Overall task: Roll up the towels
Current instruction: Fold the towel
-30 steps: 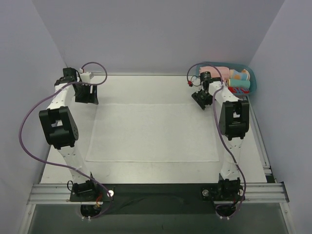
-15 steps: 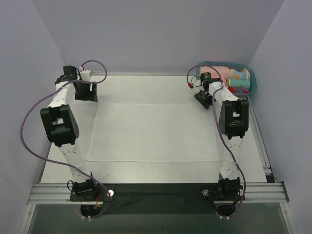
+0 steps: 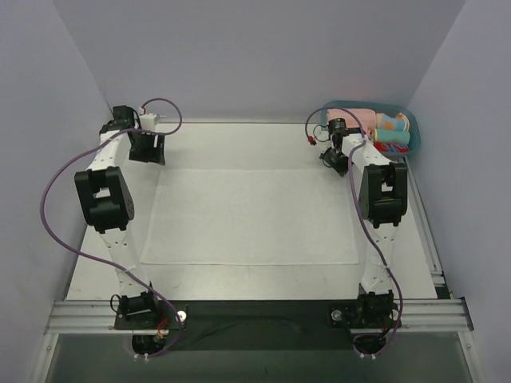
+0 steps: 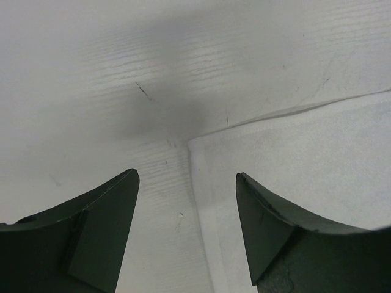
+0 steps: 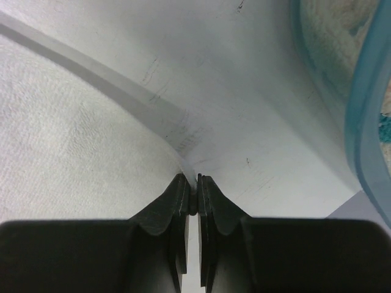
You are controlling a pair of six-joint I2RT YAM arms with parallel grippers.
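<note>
The left hand [image 4: 186, 177] has swung in over the last second, its elbow shifting inward too, and now hangs over the far-left corner of the towel [image 3: 251, 215]. Its fingers are spread wide, with the corner lying on the desk [image 3: 239, 144] right between them and nothing gripped yet.

Across the way, the right hand [image 5: 195, 180] has crept a touch further back toward the far-right corner, and there its fingers are pressed together with a sliver of the towel's edge caught between them. It looks like a pinch on that corner (a thin bite, right at the tip).

The towel itself hasn't budged. It lies flat and spread across the middle of the desk, both near corners free. The blue basket [image 3: 411, 128] sits beyond the right hand with rolled cloths [image 3: 391, 132] inside.

So one far corner looks taken and the other is lined up. My read is that the left hand closes next, and then the far edge can be turned over to start the roll.
</note>
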